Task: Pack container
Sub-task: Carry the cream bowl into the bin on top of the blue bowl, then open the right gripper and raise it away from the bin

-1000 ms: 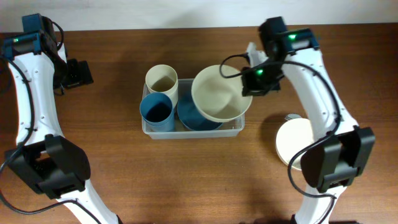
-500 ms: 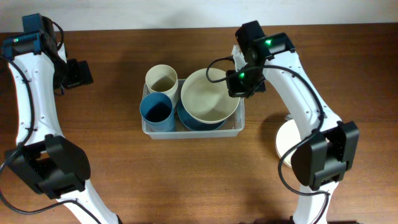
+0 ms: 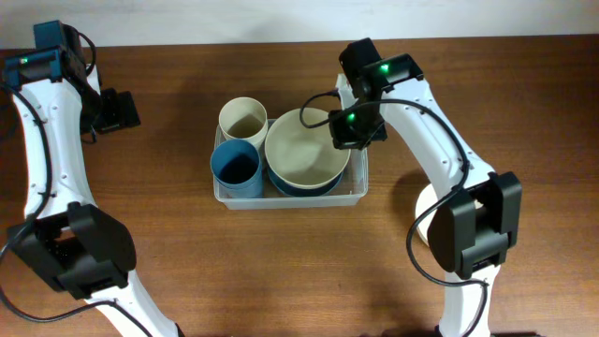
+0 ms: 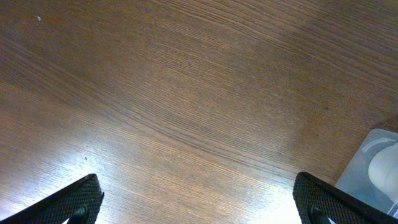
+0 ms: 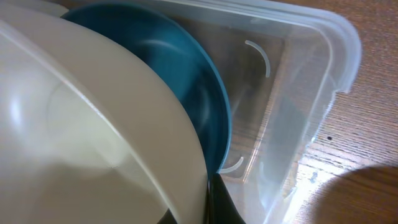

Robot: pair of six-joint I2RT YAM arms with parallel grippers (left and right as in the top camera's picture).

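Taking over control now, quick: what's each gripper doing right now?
Left gripper: open, holding nothing, over the table.
Right gripper: shut on the cream bowl at its rim, above the blue bowl in the container.

Robotics lab bench, wood-grain table [image 3: 187, 271], white left arm [image 3: 42, 140] and right arm [image 3: 440, 140] standing at it.

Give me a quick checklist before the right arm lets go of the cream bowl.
1. Grip of right tool on cream bowl rim: ok.
2. Bowl above blue bowl, within container: ok.
3. Bowl seated level: cannot tell.
4. Upright cream cup and blue cup: ok.
5. Open left tool, away from container: ok.
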